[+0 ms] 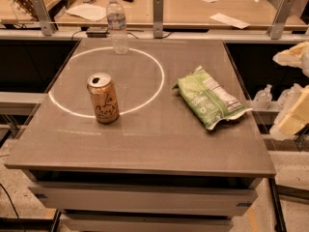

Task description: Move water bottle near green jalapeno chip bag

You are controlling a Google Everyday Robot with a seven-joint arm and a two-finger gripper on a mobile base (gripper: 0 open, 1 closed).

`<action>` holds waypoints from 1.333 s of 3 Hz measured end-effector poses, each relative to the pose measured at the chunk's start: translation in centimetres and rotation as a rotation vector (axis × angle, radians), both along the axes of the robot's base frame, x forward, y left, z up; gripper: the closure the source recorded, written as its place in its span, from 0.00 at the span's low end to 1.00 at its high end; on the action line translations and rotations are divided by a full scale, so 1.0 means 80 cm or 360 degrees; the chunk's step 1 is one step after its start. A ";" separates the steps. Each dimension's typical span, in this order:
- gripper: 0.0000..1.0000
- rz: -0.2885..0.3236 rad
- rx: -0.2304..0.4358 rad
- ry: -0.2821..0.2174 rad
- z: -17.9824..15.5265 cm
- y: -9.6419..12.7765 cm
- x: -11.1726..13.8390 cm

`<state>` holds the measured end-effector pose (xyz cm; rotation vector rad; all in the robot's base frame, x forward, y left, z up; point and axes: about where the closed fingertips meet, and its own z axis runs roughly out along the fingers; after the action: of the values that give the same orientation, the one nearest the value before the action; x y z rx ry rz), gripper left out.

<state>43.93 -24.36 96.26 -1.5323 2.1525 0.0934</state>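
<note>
The water bottle (117, 25) stands upright at the table's far left edge, on the rim of a white circle marked on the tabletop. The green jalapeno chip bag (208, 96) lies flat on the right half of the table. An orange-tan soda can (103, 98) stands on the circle's front rim, left of them both and nearer the front. My gripper (291, 121) shows as pale blurred shapes at the right edge of the view, beyond the table's right side, away from both objects and holding nothing that I can see.
The grey table (145, 149) carries a white circle (157, 79). A wooden bench (193, 11) with papers and metal posts runs behind it. Small clear bottles (263, 98) sit on a shelf off the right side. Dark gaps flank the table.
</note>
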 end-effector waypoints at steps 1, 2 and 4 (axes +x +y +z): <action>0.00 -0.0003 0.0265 -0.0137 -0.017 -0.041 0.004; 0.00 -0.0009 0.0557 -0.0288 -0.031 -0.061 0.013; 0.00 -0.0271 0.0932 -0.0415 -0.020 -0.066 0.040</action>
<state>47.16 -29.68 94.68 -0.9655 1.8190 0.4033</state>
